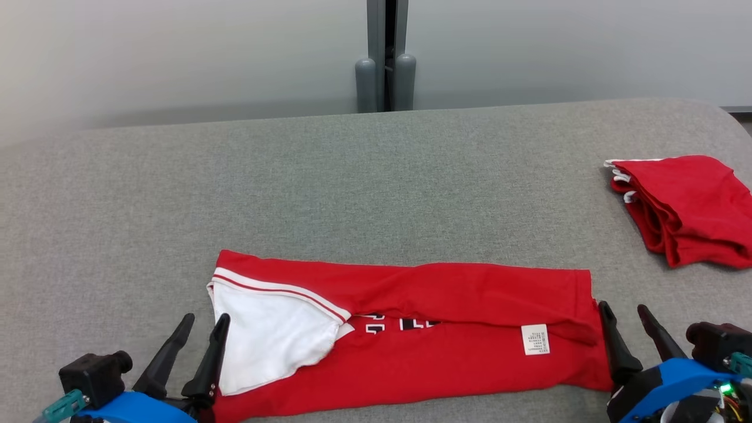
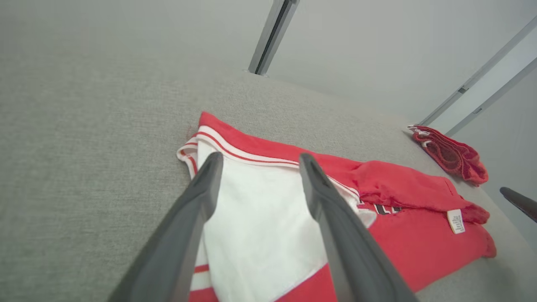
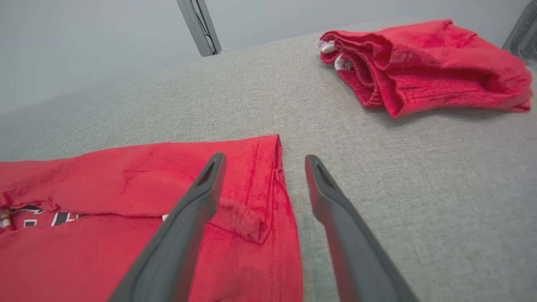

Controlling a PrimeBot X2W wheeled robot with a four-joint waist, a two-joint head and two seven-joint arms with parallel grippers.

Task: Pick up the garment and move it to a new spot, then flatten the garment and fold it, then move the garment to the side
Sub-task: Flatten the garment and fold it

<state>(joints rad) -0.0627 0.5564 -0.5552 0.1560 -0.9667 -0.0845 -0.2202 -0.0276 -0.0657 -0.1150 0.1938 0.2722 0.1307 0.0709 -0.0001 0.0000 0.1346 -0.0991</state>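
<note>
Left gripper: is standing with its two dark fingers spread wide and is gripping nothing; it is hovering at the garment's left end, and whether a finger is touching the cloth cannot be told.
Left wrist view: the left gripper is straddling the left edge of the white panel, one finger over the grey surface, the other over the white cloth.
Right gripper: is likewise standing wide open with nothing between its fingers, just at the garment's right end.
Right wrist view: the right gripper is straddling the garment's hemmed right edge, its left finger over red cloth, its right finger over bare surface.
Garment: is lying as a long red band folded lengthwise, running left to right along the near edge of the grey fabric surface, between the two grippers.
White panel: is showing at the left end, edged with a red-and-white stripe.
Label: a small white tag is lying on the red cloth near the right end.
Second red garment: is lying bunched at the far right, well apart from the band.
</note>
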